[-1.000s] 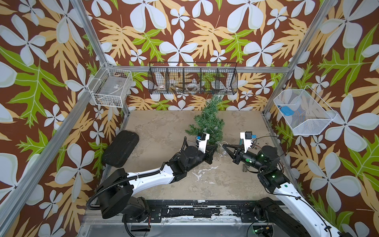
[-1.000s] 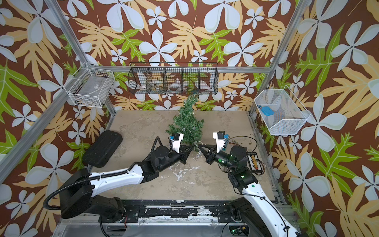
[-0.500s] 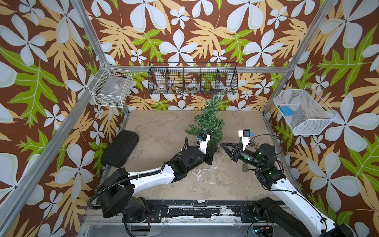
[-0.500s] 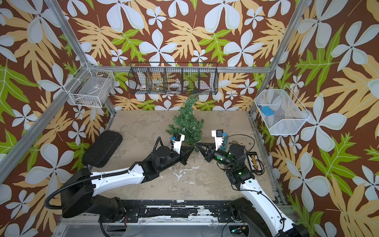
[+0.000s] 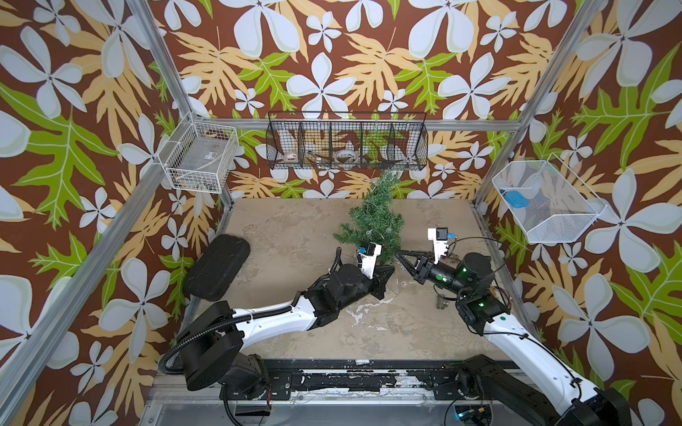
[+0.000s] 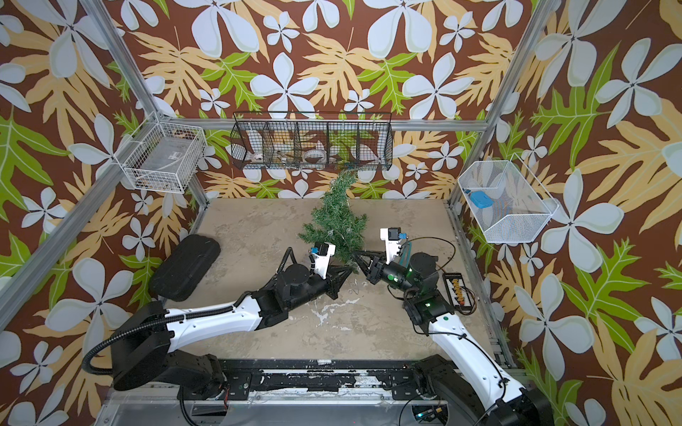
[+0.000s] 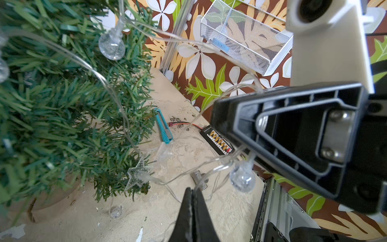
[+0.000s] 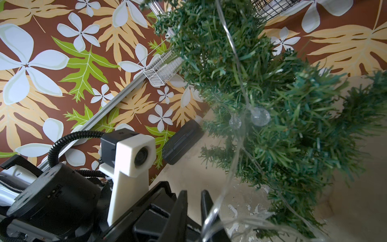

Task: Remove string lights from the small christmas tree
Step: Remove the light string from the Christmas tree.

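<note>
String lights (image 7: 111, 45) drape the lower branches of the small christmas tree (image 5: 374, 225), which stands at 12 o'clock from the table's (image 5: 295, 228) centre. Loose strand trails toward the tree's 5 o'clock. Left gripper (image 7: 191, 190) is pressed fully closed with strand at its tips, though a pinch can't be confirmed. Right gripper (image 8: 193, 193) is barely parted and empty, with strand just beside it. Pulling wire snagged in the needles could topple the tree.
</note>
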